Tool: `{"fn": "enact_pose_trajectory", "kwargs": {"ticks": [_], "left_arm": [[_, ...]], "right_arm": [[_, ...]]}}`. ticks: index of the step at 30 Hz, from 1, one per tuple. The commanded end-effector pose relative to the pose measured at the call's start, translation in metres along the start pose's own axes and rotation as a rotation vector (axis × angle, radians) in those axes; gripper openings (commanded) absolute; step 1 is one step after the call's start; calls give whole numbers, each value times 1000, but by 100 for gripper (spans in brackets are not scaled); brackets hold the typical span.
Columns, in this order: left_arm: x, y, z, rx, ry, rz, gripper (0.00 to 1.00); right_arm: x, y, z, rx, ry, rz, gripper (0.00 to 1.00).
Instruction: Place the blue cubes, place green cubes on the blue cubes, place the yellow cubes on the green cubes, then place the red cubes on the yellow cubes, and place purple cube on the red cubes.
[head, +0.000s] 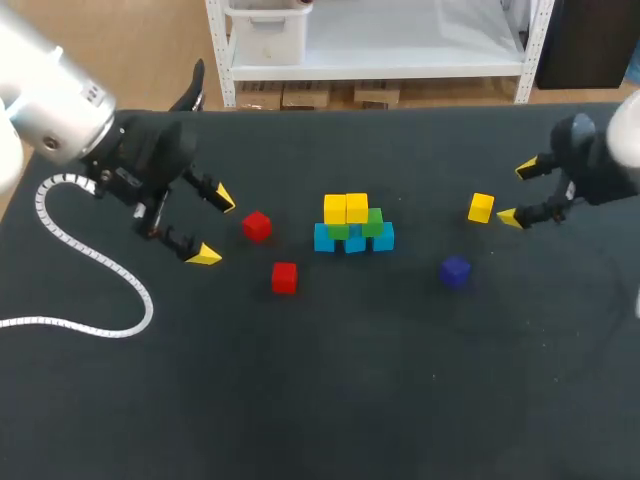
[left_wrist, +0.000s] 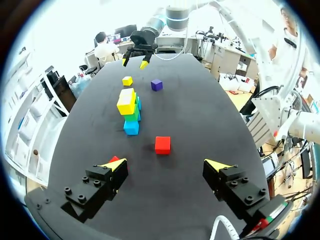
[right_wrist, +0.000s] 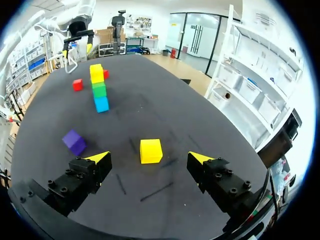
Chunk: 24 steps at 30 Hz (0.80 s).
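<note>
At the table's middle stands a pyramid: blue cubes (head: 354, 240) at the base, green cubes (head: 372, 222) on them, two yellow cubes (head: 346, 208) on top. Two red cubes (head: 257, 226) (head: 284, 277) lie loose to its left, a third yellow cube (head: 481, 207) and the purple cube (head: 455, 271) to its right. My left gripper (head: 213, 226) (left_wrist: 166, 165) is open, with one red cube (left_wrist: 162, 145) just ahead between its fingers. My right gripper (head: 517, 192) (right_wrist: 149, 157) is open too, and the loose yellow cube (right_wrist: 151, 150) sits close ahead of it, untouched.
A white coiled cable (head: 90, 260) trails from my left arm across the table's left part. The dark table (head: 400, 380) is bare toward its near edge. In the right wrist view the purple cube (right_wrist: 75, 142) lies beside one finger.
</note>
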<state>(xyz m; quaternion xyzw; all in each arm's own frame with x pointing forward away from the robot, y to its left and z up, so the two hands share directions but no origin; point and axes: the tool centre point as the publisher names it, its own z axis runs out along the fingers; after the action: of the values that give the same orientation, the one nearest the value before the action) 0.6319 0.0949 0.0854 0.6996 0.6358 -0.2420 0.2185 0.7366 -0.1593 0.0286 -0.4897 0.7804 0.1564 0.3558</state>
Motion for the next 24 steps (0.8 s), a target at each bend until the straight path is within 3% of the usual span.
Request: {"fn": "enact_pose_trajectory", "kwargs": {"ticks": [1,24], "left_arm": [[1,-1,0,-2,-2,2,100],[1,-1,0,-2,-2,2,100]], "right_arm": [[-1,-1,17,13,13,0,100],[10,-10,41,-2,62,8,100]]}}
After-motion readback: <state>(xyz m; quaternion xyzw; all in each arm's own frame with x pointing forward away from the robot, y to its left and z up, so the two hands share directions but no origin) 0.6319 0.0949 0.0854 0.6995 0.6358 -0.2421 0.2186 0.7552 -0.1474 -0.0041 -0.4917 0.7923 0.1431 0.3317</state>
